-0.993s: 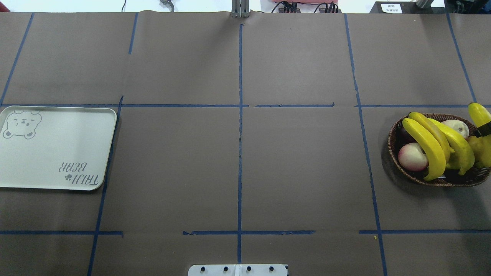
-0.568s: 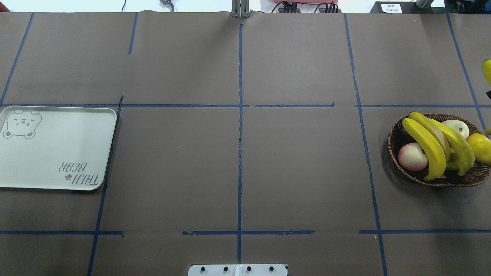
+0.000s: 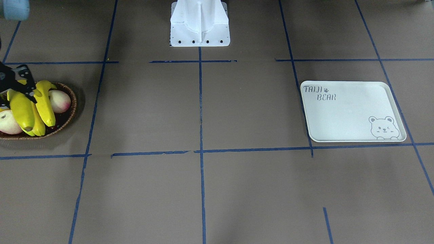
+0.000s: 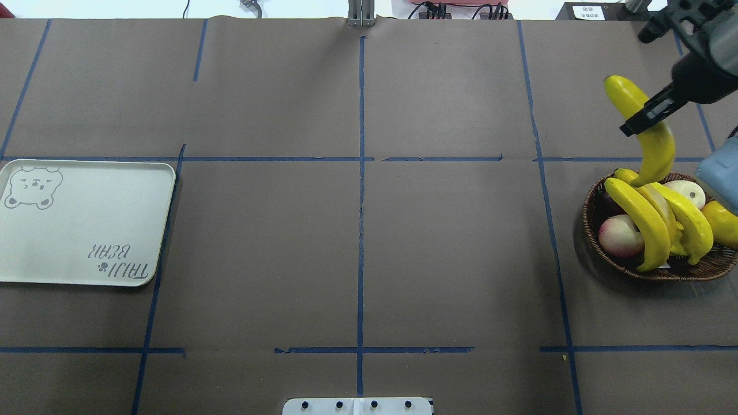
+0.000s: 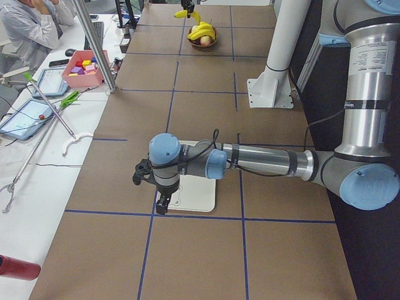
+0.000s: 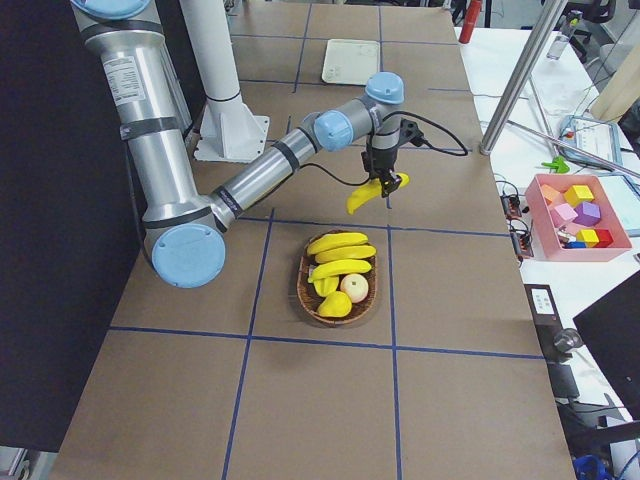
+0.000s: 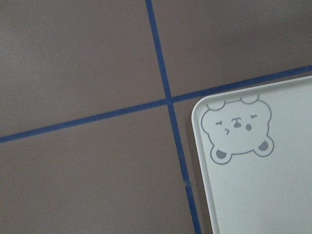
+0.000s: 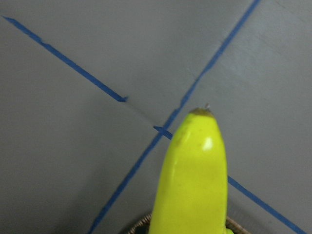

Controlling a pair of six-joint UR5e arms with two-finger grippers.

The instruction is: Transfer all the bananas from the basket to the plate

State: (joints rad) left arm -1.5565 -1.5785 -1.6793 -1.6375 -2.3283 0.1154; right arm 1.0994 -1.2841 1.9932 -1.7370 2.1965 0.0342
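Observation:
My right gripper (image 4: pixel 643 120) is shut on one yellow banana (image 4: pixel 656 147) and holds it in the air, hanging over the far edge of the brown wicker basket (image 4: pixel 588 214). The held banana fills the lower middle of the right wrist view (image 8: pixel 192 180). Three more bananas (image 4: pixel 641 222) lie across the basket. The white "TAIJI BEAR" plate (image 4: pixel 86 230) lies far off at the table's left side, with nothing on it. My left gripper (image 5: pixel 161 200) hovers at the plate's edge (image 5: pixel 200 197); I cannot tell whether it is open or shut. The left wrist view shows the plate's bear corner (image 7: pixel 263 195).
The basket also holds a pink peach (image 4: pixel 620 235), a pale peach (image 4: pixel 686 193) and a yellow-green starfruit (image 4: pixel 723 222). The white robot base (image 3: pixel 200 25) stands at the near middle edge. A pink box of blocks (image 6: pixel 580 210) and a metal post stand beyond the far edge.
The right gripper has risen from the basket's right side with the banana and swung left, further into the overhead view. The three other bananas and the plate have not moved.

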